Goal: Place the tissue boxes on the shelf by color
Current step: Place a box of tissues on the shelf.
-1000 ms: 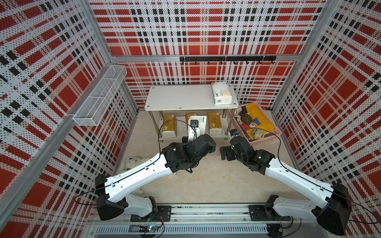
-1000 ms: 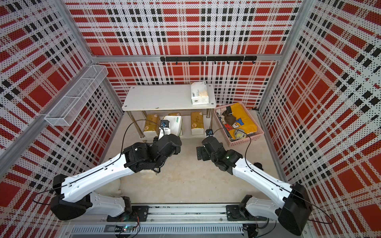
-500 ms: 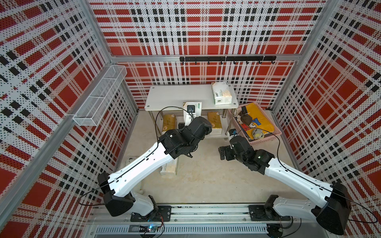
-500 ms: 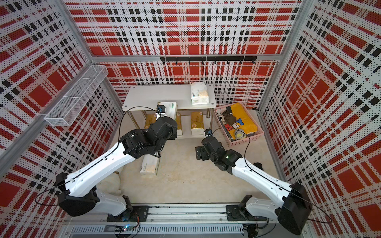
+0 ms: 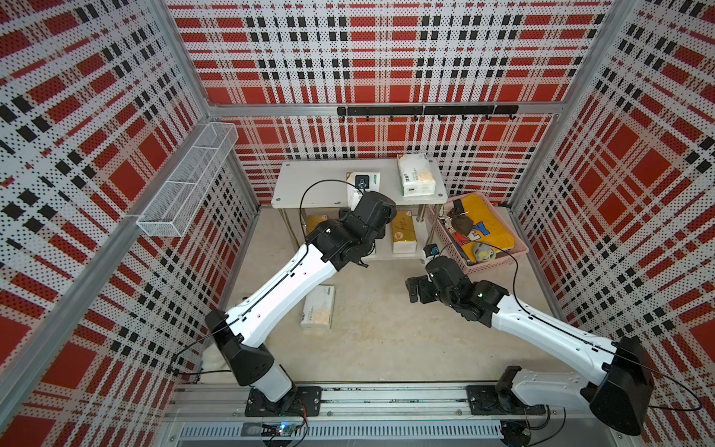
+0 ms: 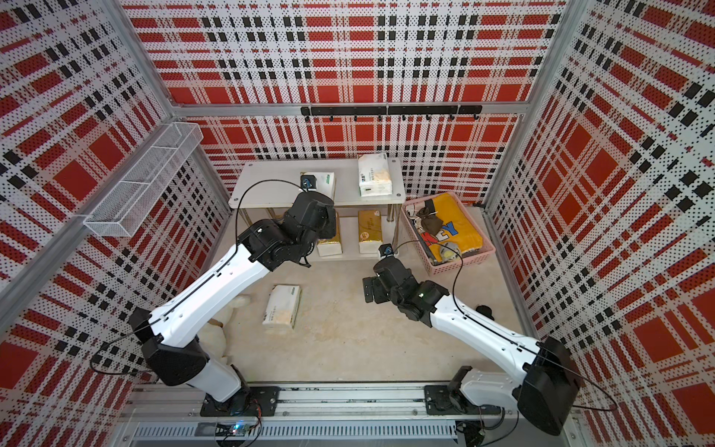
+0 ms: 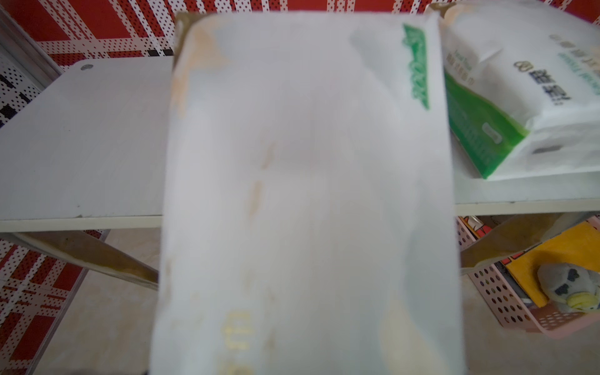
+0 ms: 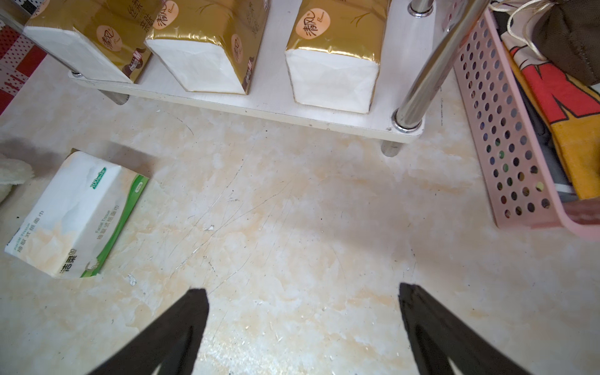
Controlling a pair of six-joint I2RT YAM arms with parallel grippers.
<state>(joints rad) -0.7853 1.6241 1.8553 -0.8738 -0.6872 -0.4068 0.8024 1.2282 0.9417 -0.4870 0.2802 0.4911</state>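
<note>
The gold packs (image 8: 331,48) fill the shelf's (image 6: 271,185) lower board (image 8: 259,97) at twelve o'clock and one white pack (image 5: 416,180) sits at the top board's (image 5: 309,185) three o'clock end — my left claw (image 5: 358,199) clamps a second pack (image 7: 305,194) above that board, my right claw (image 8: 303,324) wide and empty — leaving the floor pack (image 5: 319,311) at eight o'clock.

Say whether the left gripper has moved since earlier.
Yes. The left gripper, shut on a white tissue pack, rose a little and moved from in front of the shelf to over its top board.
</note>
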